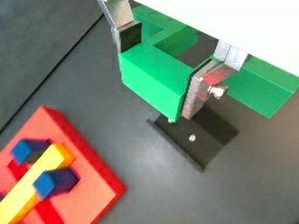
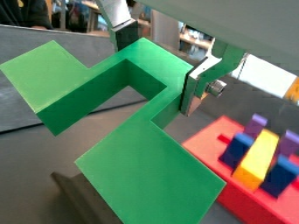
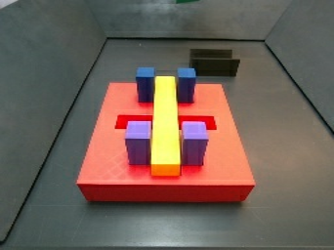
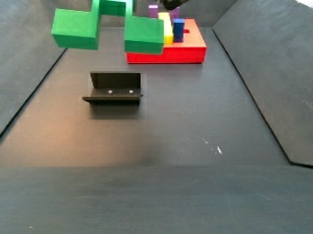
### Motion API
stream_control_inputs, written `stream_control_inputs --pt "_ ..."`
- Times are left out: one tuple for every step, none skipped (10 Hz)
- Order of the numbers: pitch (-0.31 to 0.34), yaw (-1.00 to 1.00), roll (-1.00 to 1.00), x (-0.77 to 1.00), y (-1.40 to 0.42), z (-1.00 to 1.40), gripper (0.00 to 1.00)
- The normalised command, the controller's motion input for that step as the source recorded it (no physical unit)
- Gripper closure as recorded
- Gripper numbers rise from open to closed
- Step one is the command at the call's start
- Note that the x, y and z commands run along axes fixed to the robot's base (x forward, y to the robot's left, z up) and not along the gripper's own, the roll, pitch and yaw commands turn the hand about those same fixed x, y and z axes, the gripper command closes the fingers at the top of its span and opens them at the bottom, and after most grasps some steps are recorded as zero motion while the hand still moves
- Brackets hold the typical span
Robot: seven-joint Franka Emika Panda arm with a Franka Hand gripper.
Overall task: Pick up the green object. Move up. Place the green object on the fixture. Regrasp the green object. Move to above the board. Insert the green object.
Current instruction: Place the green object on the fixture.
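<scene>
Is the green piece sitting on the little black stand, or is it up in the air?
Up in the air. The pincer is shut on the green object, which hangs above the fixture with bare floor showing between them.

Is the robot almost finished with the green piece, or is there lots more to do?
The pick-up looks done: the gripper is shut on the green piece and holds it in the air above the fixture. The fixture has nothing on it, so setting the piece there and grabbing it again are left. After that comes the trip over to the red board and pushing the piece in. So, roughly the early part.
</scene>
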Motion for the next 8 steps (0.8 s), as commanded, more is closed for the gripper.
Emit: stream_control_inputs --pt "0.114 0.00 -0.68 0.52 0.00 0.00 1.00" --pt "0.129 0.00 -0.61 0.49 0.00 0.00 1.00" --pt "0.120 0.00 -0.55 0.46 0.00 -0.01 1.00" --pt "0.134 0.00 -0.51 0.50 0.00 -0.01 1.00" --pt "0.134 0.00 -0.47 0.50 0.00 -0.01 1.00" --pt "0.089 0.00 -0.40 0.41 0.00 -0.04 1.00" --pt "0.094 0.00 -0.41 0.43 0.00 -0.05 1.00" --pt "0.057 0.03 -0.34 0.35 -0.01 -0.08 1.00"
